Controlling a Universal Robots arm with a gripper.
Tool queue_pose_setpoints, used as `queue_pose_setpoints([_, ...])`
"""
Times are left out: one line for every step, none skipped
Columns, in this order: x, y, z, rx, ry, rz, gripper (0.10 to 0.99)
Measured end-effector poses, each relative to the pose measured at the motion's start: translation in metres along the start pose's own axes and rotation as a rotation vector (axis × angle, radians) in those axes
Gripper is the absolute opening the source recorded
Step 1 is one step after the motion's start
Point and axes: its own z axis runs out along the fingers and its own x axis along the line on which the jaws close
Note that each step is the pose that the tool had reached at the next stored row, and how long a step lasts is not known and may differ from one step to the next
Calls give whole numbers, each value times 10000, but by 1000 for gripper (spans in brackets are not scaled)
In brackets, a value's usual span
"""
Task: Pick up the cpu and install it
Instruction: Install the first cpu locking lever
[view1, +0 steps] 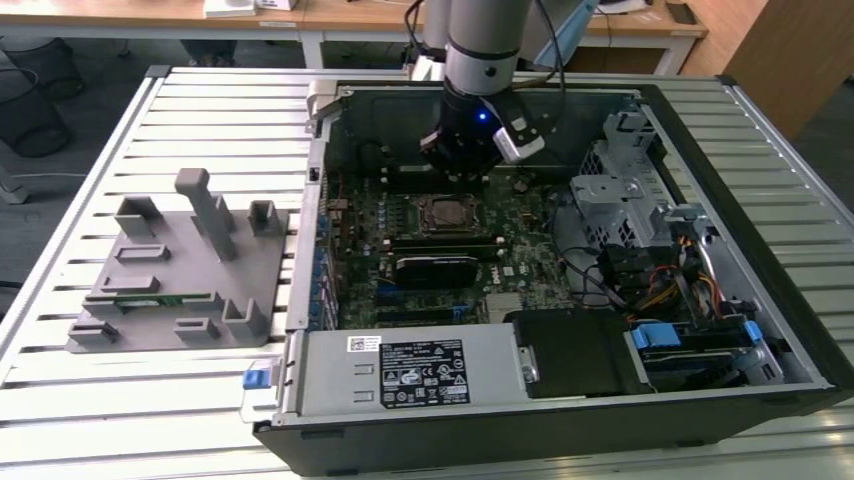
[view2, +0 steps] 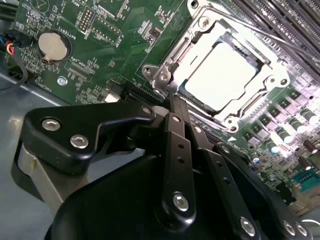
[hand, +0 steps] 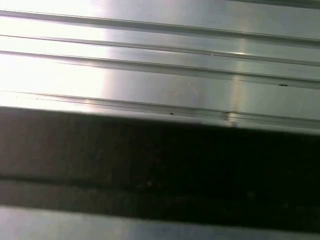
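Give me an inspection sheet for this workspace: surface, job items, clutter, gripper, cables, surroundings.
Surface: slatted metal table carrying an open computer case.
Job's things: cpu lies in the motherboard socket, pale top up.
Clutter: grey fixture block at the exterior view's left of the case.
Gripper: gripper above the board beside the socket, holding nothing.
Cables: coloured wire bundle at the case's exterior-view right.
Surroundings: wooden desks, black wire bin.
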Motion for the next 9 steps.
queue_pose_setpoints([0,-6,0,0,0,0,106])
queue_pose_setpoints([1,-10,0,0,0,1,106])
queue_pose_setpoints([1,-15,0,0,0,0,106])
queue_pose_setpoints([1,-20,0,-1,0,0,106])
queue_pose_setpoints([1,-26,-1,0,0,1,106])
queue_pose_setpoints([1,-32,0,-1,-1,1,106])
queue_pose_setpoints([1,-36,-1,-1,0,1,106])
queue_pose_setpoints([0,-41,-1,-1,-1,1,106])
queue_pose_setpoints([0,-45,-1,-1,0,1,106])
